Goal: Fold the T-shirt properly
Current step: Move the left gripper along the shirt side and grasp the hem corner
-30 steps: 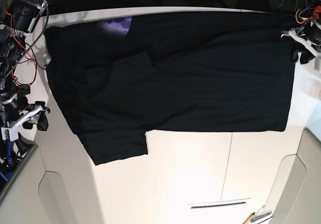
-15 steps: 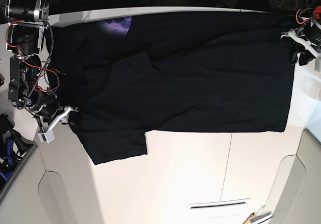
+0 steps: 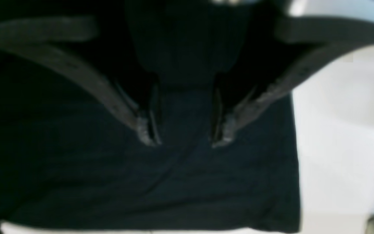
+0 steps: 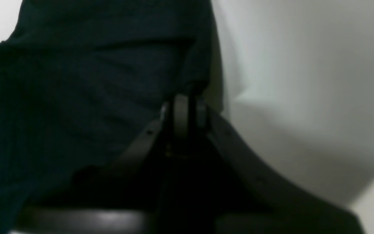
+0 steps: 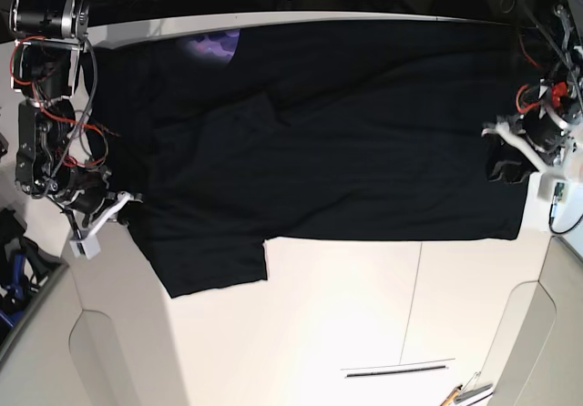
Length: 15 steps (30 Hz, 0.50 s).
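The black T-shirt lies spread flat on the white table, one sleeve pointing toward the front and a purple patch of its print showing at the back left. My right gripper is at the shirt's left edge. In the right wrist view its fingers are pressed together, with a bunched fold of the T-shirt caught at the tips. My left gripper hovers over the shirt's right edge. It stands open above the T-shirt, with nothing between the fingers.
Bare white table lies beside the shirt's edge on the right. A dark slot and some small tools sit near the front edge. Red and black cables hang on the arm at the left.
My right gripper came in from the left and shut on the shirt's left edge. My left arm moved from the back right corner down over the shirt's right edge, and its jaws widened.
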{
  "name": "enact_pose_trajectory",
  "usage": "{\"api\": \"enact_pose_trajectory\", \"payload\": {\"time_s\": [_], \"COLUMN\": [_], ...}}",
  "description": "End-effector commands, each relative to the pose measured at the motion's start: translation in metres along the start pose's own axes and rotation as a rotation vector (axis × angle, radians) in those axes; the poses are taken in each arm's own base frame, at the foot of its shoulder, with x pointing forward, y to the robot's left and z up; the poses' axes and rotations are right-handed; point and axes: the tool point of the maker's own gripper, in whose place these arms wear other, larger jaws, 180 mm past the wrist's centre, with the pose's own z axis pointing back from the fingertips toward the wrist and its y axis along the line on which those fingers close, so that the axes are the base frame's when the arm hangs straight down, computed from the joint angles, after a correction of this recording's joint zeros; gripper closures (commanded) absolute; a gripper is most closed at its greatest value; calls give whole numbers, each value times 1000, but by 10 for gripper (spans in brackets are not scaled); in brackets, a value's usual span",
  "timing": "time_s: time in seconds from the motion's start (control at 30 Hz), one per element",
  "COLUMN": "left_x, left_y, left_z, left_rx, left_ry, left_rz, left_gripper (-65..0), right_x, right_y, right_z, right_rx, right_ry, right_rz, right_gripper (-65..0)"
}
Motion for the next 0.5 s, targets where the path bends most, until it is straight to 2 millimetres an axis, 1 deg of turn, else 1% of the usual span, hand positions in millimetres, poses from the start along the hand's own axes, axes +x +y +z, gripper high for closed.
{"api": "enact_pose_trajectory", "payload": {"time_s": [0.0, 0.13, 0.2, 0.3, 0.4, 0.47], "left_x": [24, 45, 56, 73, 77, 74], "left_y": [9, 39, 55, 80, 98, 104], "left_z": [-6, -42, -54, -66, -75, -81], "left_rx": [9, 38, 50, 73, 88, 90], "left_ry": [-55, -37, -34, -55, -64, -60], "left_rz": [-16, 11, 49, 119, 196, 242], "left_gripper": [-307, -307, -307, -307, -307, -307], "right_x": [11, 13, 13, 13, 13, 13], "right_y": [-5, -3, -3, -3, -3, -3], "right_z": [5, 5, 5, 5, 5, 5], "right_rx": [-8, 2, 2, 2, 2, 2], "right_ry": [-15, -24, -24, -25, -25, -25], "right_rz": [8, -2, -2, -2, -2, -2], "right_gripper": [0, 0, 0, 0, 0, 0]}}
